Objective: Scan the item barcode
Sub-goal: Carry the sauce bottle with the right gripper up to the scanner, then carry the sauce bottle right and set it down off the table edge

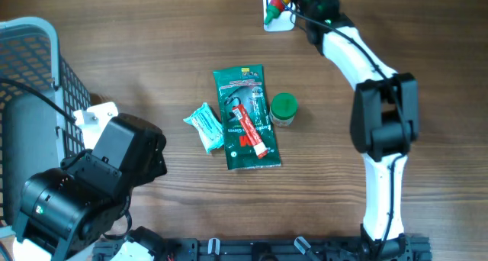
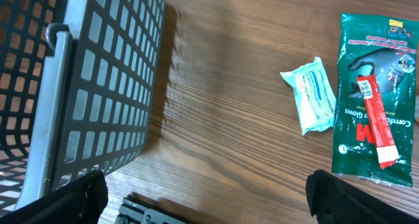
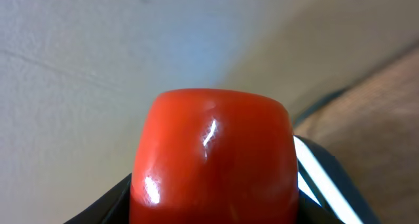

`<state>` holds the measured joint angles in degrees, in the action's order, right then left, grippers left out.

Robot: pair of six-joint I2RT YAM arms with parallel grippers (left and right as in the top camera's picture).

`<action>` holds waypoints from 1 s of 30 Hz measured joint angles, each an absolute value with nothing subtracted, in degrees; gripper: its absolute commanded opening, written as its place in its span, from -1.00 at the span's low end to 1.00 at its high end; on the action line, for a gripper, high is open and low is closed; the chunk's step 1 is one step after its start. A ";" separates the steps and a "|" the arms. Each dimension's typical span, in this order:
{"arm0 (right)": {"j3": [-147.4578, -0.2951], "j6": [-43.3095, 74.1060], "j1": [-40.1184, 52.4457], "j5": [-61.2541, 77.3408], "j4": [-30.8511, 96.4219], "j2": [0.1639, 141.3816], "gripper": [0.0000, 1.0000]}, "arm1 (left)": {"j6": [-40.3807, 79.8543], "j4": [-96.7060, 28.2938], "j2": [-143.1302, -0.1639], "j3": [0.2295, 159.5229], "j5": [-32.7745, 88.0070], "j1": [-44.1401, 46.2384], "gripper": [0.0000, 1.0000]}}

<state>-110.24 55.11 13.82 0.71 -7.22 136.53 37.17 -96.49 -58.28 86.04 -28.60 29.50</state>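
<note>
Nearest: left hand [image 2: 209, 207], fingers spread wide and empty, beside grey plastic mesh basket [image 2: 98, 67].

Mid-way, on brown wooden desk [image 1: 152, 47]: green plastic glove packet [image 1: 245, 117], long axis running near-to-far, with red-and-white tube [image 1: 250, 131] lying along it. Pale teal wipe packet [image 1: 206, 126] just to its left, small green-lidded jar [image 1: 284, 108] just to its right.

Far edge: right hand [image 3: 215, 198], clamped on glossy red rounded object [image 3: 213, 139]. The items lie nearward of this hand and rightward of the left one.
</note>
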 measured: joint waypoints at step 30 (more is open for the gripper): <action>-110.50 41.12 -32.58 -15.94 40.53 128.49 -0.17 | 37.17 -96.47 -58.28 86.04 -28.60 29.50 1.00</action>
<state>-110.50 41.12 -32.58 -15.94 40.53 128.49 37.17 -96.47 -58.28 86.04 -28.60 29.50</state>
